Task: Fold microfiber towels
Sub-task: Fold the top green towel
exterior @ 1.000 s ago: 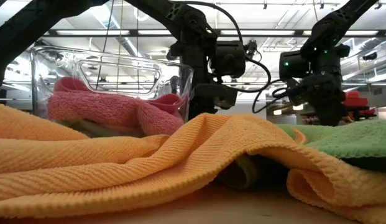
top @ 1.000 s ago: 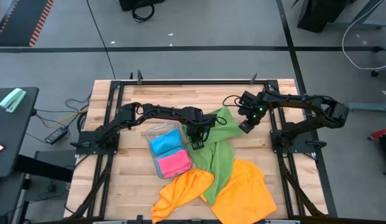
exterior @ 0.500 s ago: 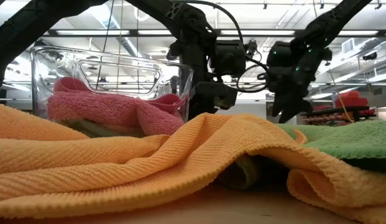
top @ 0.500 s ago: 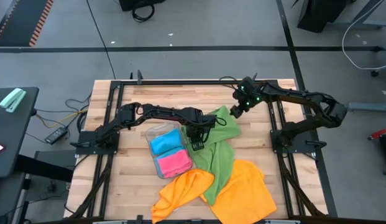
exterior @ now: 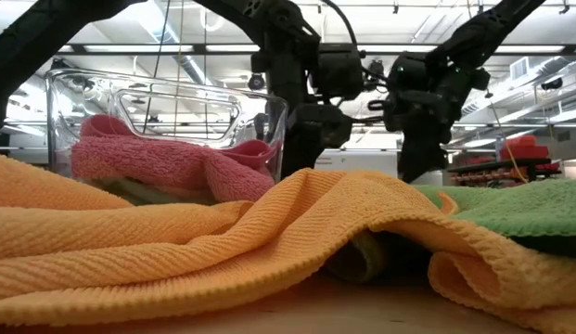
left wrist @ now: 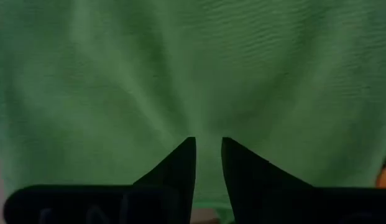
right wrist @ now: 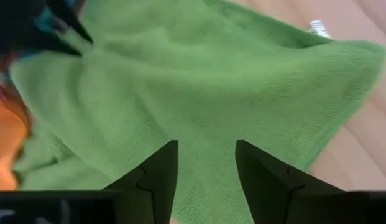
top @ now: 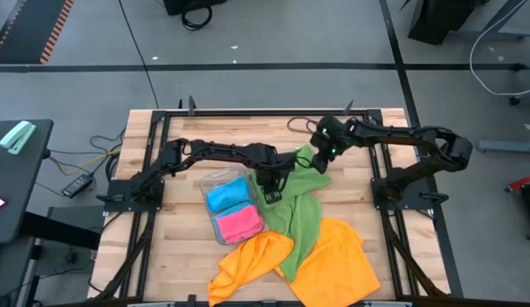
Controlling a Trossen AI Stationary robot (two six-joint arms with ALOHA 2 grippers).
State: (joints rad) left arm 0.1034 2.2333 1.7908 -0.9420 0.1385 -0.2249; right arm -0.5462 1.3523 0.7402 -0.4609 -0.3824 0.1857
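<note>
- There was one green towel (top: 303, 203).
- There were two orange towels: one (top: 250, 258) nearer the tray, one (top: 340, 263) beside it.
- One clear tray (top: 215, 178) held two blue towels (top: 225, 194) and one pink towel (top: 238, 222).
- Two arms showed.

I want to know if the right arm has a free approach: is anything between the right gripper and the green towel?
Nothing visible. The right gripper hangs with fingers apart directly over the green towel near its far corner, only air between. The left gripper is farther along the same towel, nearly closed at its surface, beside the clear tray.
</note>
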